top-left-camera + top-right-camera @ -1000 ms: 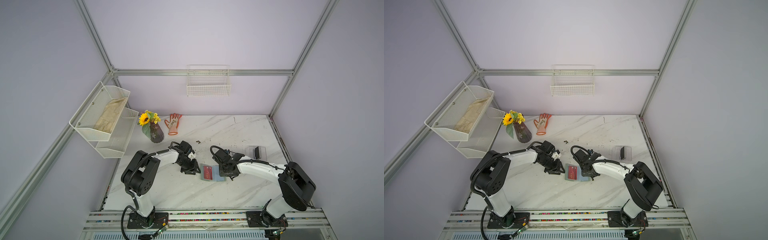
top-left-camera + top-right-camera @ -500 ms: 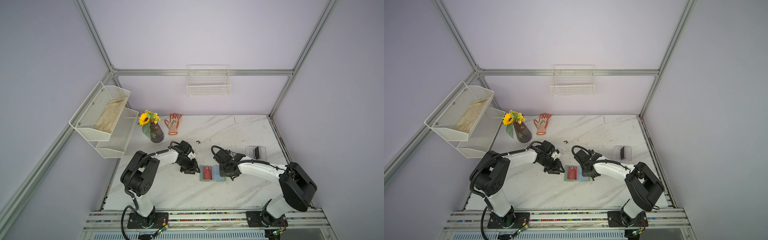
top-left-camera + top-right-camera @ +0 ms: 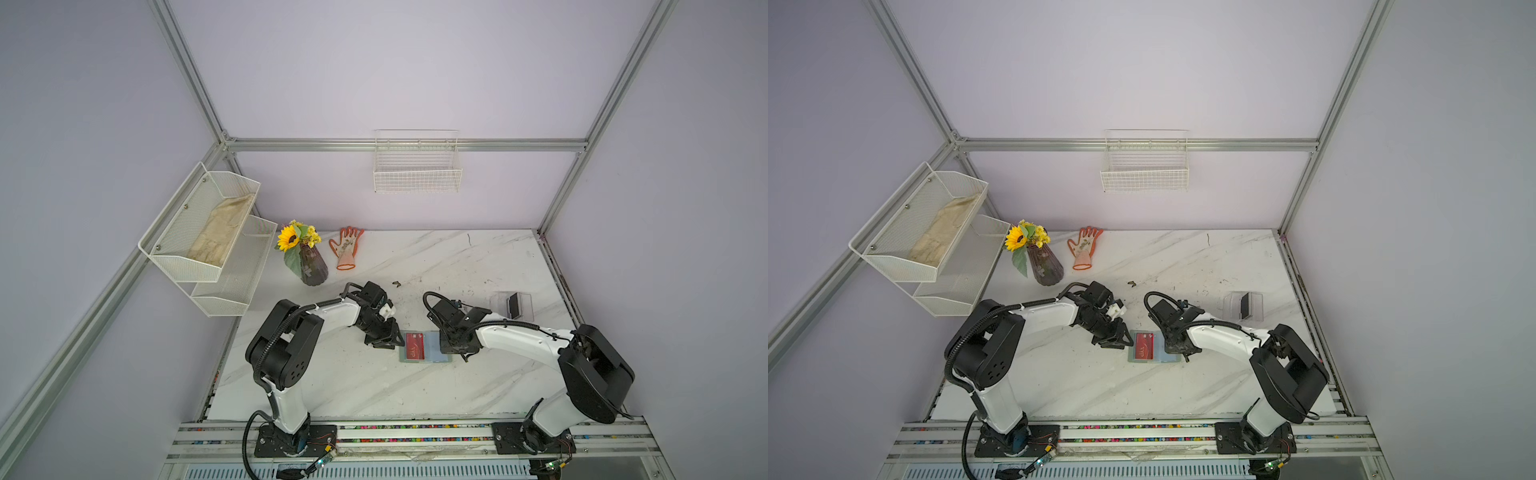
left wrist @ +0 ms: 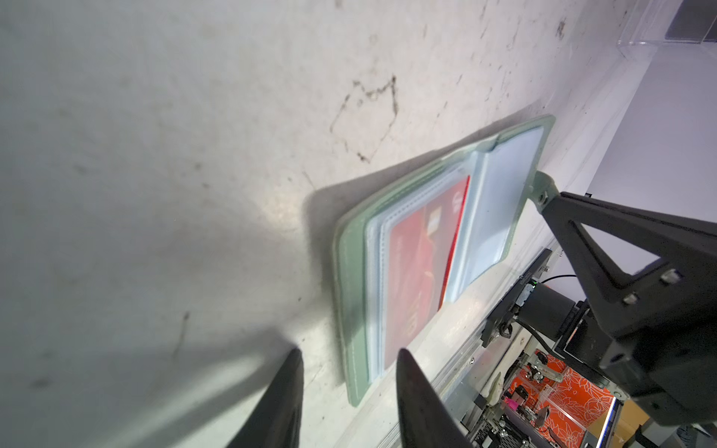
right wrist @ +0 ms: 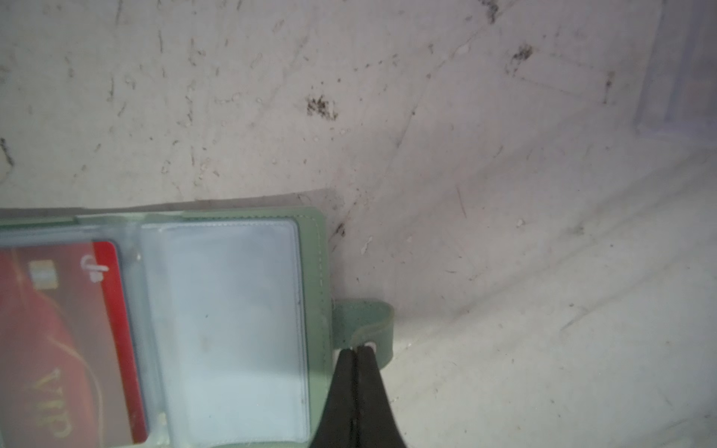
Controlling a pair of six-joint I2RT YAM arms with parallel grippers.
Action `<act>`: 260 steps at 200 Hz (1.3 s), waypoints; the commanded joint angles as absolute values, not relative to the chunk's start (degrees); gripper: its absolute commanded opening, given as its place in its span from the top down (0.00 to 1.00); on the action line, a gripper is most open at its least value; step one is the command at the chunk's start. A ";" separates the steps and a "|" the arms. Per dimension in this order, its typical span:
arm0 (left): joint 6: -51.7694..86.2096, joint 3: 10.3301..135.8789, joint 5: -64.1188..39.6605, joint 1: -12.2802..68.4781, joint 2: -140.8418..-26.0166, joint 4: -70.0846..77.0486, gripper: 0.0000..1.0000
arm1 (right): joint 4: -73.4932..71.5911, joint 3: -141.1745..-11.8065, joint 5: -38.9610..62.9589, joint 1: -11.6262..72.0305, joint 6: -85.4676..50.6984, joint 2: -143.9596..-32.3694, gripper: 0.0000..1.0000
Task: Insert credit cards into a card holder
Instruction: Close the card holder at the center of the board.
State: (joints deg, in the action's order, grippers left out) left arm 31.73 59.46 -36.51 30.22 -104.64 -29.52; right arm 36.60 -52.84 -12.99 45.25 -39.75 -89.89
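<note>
Filling the lower half of both top views, the white marble table [image 3: 457,390] bears the sage-green card holder [image 3: 434,348], lying open just below frame centre. A red VIP card [image 5: 58,341] sits in its frame-left clear sleeve. The left gripper [image 4: 349,355], jaws apart and empty, sits just beside that half. The right gripper [image 5: 359,351], jaws together, touches the snap tab strap [image 5: 364,318] with its tips.

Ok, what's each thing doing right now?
card holder: open, lying flat.
red card: tucked in a clear sleeve.
left claw: open, empty, at the holder's edge.
right claw: shut, tips touching the strap.
clear box: dark card standing inside.
</note>
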 commanded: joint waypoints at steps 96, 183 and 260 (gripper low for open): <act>32.25 65.60 -33.40 31.29 -107.75 -30.85 0.80 | 37.78 -52.32 -13.18 44.65 -39.98 -88.10 1.00; 32.37 66.39 -31.63 31.29 -106.11 -32.61 0.96 | 32.77 -51.48 -9.39 43.73 -37.31 -86.94 1.00; 31.38 75.66 -25.84 31.42 -102.19 -43.27 0.93 | 24.20 -49.14 -2.18 43.31 -35.60 -84.91 1.00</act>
